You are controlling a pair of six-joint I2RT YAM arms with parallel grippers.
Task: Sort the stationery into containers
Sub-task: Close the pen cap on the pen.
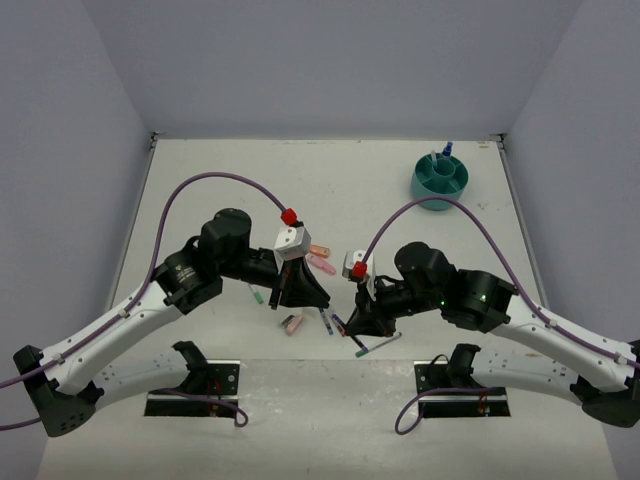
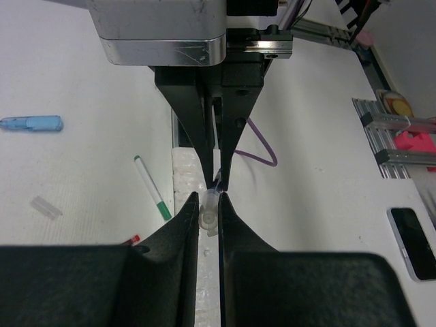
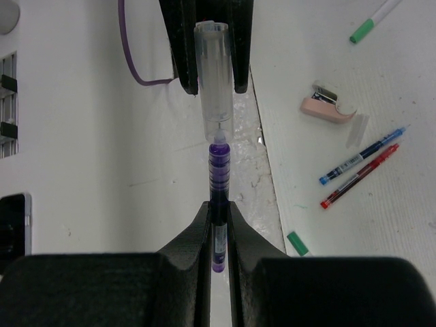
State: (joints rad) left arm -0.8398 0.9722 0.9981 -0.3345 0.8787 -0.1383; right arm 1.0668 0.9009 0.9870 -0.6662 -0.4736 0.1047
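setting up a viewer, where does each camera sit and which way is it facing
top external: above and behind the bases, looking down on the table and teal organizer; the left arm and right arm show.
left wrist: on the left wrist, looking along the left claw, shut on the clear cap, toward the right claw.
right wrist: on the right wrist, looking along the right claw, shut on the purple pen, toward the left claw.
shared: both wrist views show the clear cap.

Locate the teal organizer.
In the top view the organizer stands at the table's far right corner, well away from the pink highlighter near the middle.
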